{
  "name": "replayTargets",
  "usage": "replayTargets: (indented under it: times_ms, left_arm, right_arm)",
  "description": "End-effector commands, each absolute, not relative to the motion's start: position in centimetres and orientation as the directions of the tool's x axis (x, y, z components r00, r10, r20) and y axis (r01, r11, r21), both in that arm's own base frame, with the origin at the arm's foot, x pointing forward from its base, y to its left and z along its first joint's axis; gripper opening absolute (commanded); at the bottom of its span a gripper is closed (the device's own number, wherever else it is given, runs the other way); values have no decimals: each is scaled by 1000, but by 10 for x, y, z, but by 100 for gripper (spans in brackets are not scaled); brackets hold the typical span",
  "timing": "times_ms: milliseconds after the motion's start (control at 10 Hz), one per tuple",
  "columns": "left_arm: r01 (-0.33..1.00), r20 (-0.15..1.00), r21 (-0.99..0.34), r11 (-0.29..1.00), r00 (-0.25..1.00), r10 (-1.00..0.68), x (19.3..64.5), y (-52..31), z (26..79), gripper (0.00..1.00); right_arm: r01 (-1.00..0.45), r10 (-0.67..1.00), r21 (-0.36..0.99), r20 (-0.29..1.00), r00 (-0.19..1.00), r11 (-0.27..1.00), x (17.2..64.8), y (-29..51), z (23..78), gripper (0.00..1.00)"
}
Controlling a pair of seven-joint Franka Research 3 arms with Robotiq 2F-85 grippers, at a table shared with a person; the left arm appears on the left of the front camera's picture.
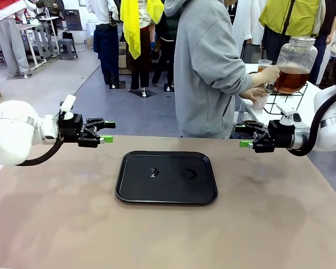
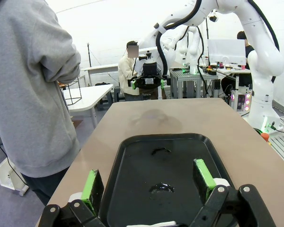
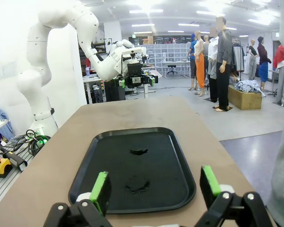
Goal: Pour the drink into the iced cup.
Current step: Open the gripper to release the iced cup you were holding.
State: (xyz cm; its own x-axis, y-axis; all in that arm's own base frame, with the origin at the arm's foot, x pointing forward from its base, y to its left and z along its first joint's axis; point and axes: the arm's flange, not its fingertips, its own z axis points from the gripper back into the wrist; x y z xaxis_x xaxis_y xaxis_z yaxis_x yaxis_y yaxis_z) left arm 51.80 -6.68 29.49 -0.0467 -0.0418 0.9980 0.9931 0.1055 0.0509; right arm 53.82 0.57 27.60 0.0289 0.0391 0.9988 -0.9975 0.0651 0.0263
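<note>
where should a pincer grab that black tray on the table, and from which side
Judging by its shape, take the tray by its raised rim on a short edge, one finger inside the lip and one outside. It lies flat with low walls, so nothing else offers a hold. The left pincer and right pincer both hover open level with its two short sides; either could come down on its own side.

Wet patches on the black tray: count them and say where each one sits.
2. One wet patch lies left of the tray centre; the other lies right of centre. Fainter ones may escape notice.
</note>
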Motion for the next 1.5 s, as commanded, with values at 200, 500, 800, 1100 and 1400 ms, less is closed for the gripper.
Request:
replayTargets:
  times_ms: [200,500,800,1100,1400]
  left_arm:
    - [993,998,51,103,-48,-36,518,-67,297,100]
    - [993,998,51,103,-48,-36,518,-67,297,100]
    - [993,998,51,103,-48,-36,518,-67,297,100]
    - [993,998,51,103,-48,-36,518,-67,297,100]
    - [993,998,51,103,-48,-36,518,-67,297,100]
  right_arm:
    - [-997,38,35,999,38,73,541,9,281,100]
    - [-997,38,35,999,38,73,541,9,281,100]
    - [-997,38,35,999,38,73,541,9,281,100]
    - [-997,38,35,999,38,73,541,9,281,100]
    - [-997,38,35,999,38,73,541,9,281,100]
